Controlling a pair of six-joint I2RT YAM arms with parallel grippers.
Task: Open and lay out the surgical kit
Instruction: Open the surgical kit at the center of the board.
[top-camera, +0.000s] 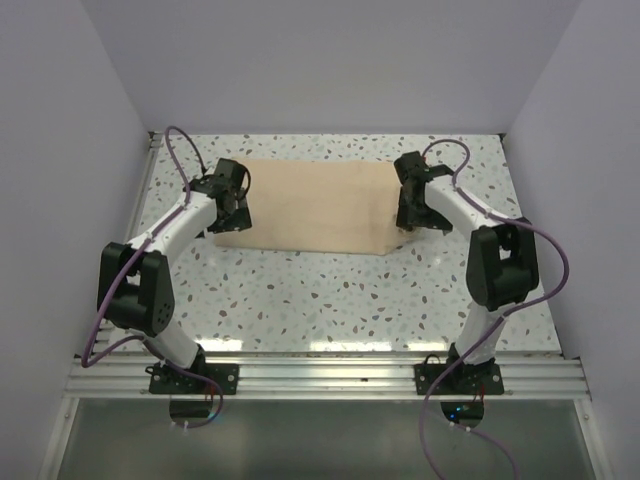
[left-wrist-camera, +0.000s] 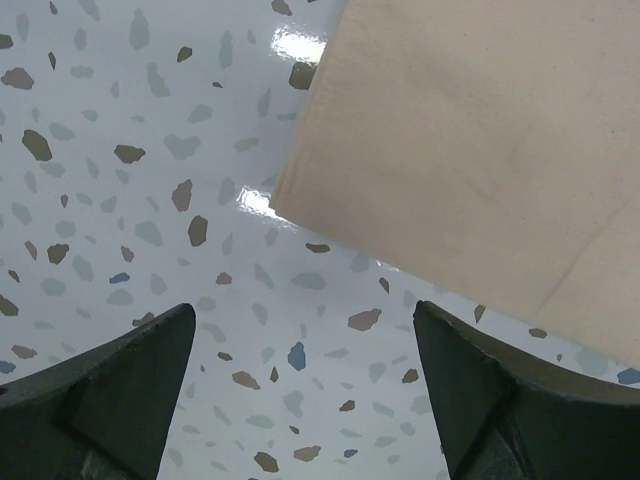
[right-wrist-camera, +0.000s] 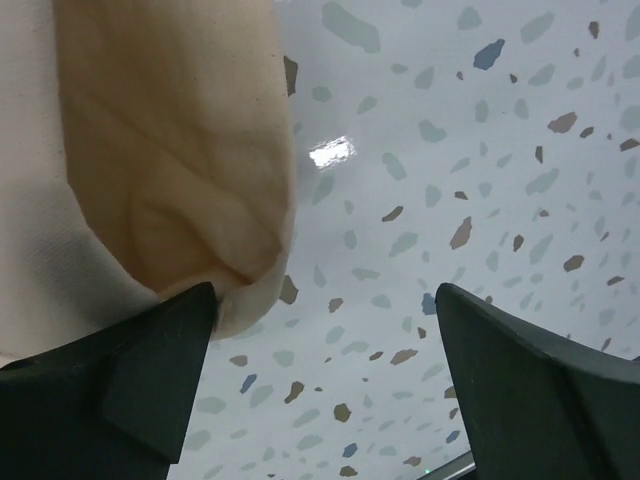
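The wrap (top-camera: 310, 205) is matt, finely woven beige cloth; the table (top-camera: 330, 290) is smooth, glossy and speckled, catching glare.

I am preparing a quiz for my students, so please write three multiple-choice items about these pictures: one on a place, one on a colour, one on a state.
1. Where does the cloth wrap lie?
A. between the left gripper and right gripper
B. on a shelf
C. on the floor

2. What colour is the wrap?
A. blue
B. beige
C. green

3. How is the left gripper?
A. shut on the wrap
B. open above the table
C. shut on nothing

Answers: 1 A, a gripper stands at each end; 2 B, beige in every view; 3 B, jaws wide apart over table.
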